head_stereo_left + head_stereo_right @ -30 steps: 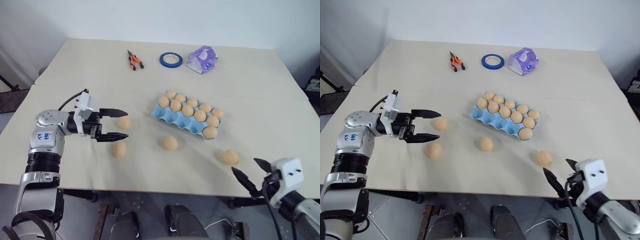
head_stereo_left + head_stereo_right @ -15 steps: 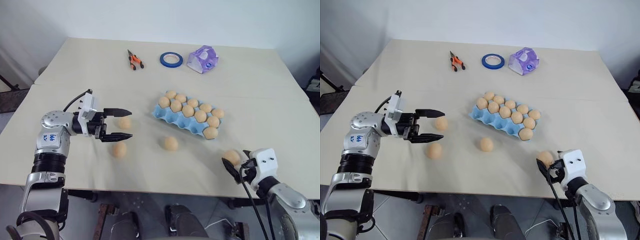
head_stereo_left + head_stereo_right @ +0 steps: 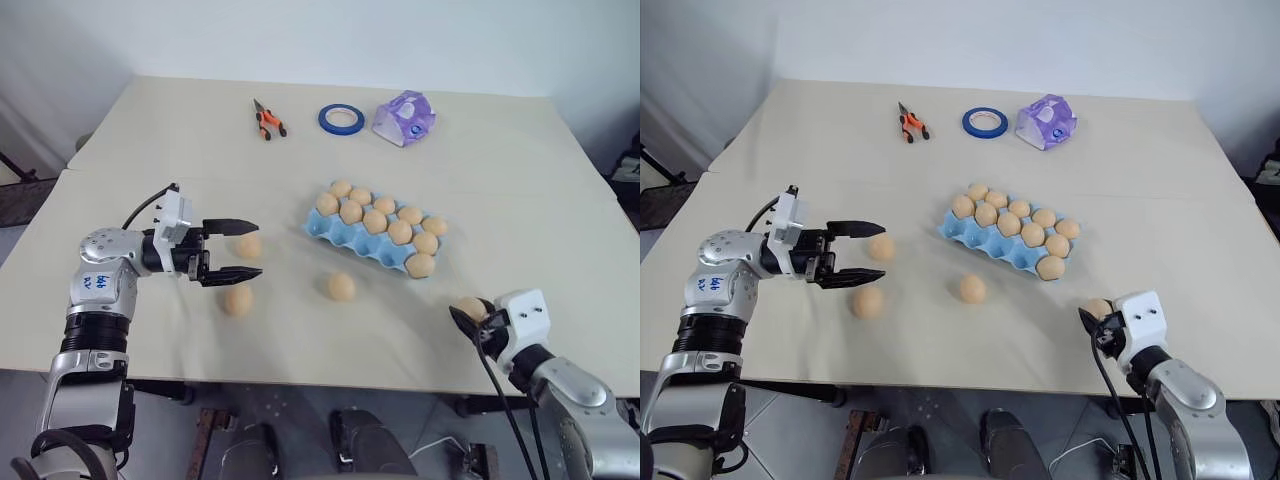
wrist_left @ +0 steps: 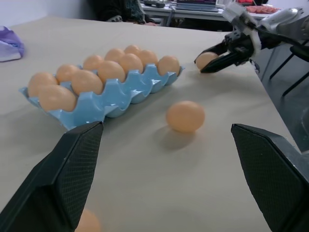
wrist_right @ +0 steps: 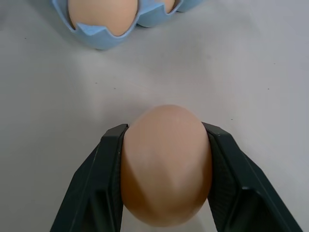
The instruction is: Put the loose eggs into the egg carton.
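The light blue egg carton (image 3: 321, 229) lies mid-table with several tan eggs in its cups. Three loose eggs rest on the table: one (image 3: 342, 287) in front of the carton, and two on the left (image 3: 248, 245) (image 3: 238, 299). My left gripper (image 3: 257, 249) hovers open and level, pointing right; the upper left egg lies between its fingers as seen from the head, and the lower egg sits just in front of them. Near the table's front right edge, my right gripper (image 5: 165, 164) is shut on another loose egg (image 3: 469, 307), one finger on each side of it.
Orange-handled pliers (image 3: 268, 120), a blue tape roll (image 3: 342, 119) and a crumpled purple wrapper (image 3: 404, 118) lie at the back of the table. The carton's near end (image 5: 96, 36) is just ahead of the right gripper.
My right gripper moved a little left, forward and down to the front right egg and shut on it. The left gripper stayed where it was, open.
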Robot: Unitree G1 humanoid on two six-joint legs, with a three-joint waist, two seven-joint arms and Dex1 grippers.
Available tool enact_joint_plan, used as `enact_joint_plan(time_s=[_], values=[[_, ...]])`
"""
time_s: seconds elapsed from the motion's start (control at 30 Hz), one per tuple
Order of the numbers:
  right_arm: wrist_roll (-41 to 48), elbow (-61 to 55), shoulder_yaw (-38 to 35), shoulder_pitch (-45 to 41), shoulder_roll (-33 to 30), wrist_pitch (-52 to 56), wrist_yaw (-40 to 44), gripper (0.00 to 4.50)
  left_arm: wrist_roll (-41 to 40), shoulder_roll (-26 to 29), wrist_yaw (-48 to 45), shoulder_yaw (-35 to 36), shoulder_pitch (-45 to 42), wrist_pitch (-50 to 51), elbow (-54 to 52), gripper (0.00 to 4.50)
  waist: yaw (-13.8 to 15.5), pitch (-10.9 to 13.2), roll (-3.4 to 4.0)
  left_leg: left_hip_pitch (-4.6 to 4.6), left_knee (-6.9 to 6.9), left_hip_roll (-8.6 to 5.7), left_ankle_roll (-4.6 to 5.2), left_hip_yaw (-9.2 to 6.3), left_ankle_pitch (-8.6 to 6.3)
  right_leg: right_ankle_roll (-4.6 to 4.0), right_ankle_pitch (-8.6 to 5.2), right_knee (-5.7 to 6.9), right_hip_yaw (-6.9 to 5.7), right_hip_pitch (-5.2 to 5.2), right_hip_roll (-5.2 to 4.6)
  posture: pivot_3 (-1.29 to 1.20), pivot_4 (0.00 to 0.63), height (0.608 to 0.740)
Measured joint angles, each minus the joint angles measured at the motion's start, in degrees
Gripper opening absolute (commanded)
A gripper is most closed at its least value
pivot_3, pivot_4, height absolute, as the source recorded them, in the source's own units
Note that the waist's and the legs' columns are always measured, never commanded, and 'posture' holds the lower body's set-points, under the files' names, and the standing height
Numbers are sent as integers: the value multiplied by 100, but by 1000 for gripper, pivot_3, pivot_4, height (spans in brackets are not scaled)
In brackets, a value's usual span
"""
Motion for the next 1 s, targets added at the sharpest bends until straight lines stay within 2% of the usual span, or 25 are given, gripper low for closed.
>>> enact_joint_plan(time_s=[0.13, 0.27, 0.43, 0.67, 0.93, 1.0], values=[[201, -198, 96, -1242, -65, 609, -171, 1778, -1, -5, 39, 16, 12, 2, -31, 4500, 19, 0, 0, 2, -2, 1, 6, -6, 3, -9, 1, 9, -5, -4, 2, 0, 150, 740], [178, -32, 642, -1831, -7, 916, -236, 1778, -2, -4, 87, 51, 23, 3, -61, 4500, 49, 0, 0, -10, -10, 3, -11, -12, 8, -15, -5, 5, -10, -13, 4, 0, 150, 740], [-102, 651, 1267, -2460, 172, 800, -244, 1778, -2, -7, 151, 82, 81, 16, -179, 4500, 39, 0, 1, -27, -3, 1, -5, 0, 0, -3, -11, -2, -5, -25, 2, 0, 150, 740], [-444, 1405, 1554, -2720, 203, 461, -176, 1778, -6, 3, 285, 93, 244, 61, -300, 4500, 37, 1, 2, -25, -3, 4, -9, 1, -1, 1, -15, -1, -5, -26, 5, 0, 150, 740], [-502, 1542, 1542, -2723, 130, 328, 14, 1778, -104, 57, 424, 214, 465, 150, -608, 4500, 33, 1, 2, -20, -3, 4, -15, 2, 2, 1, -15, 9, -4, -25, 5, 0, 150, 740], [-506, 1571, 1544, -2723, 130, 303, 69, 2502, -110, 58, 453, 220, 467, 172, -622, 4500, 35, 1, 2, -20, -2, 3, -15, 2, 3, 1, -15, 11, -4, -25, 4, 0, 150, 740]])
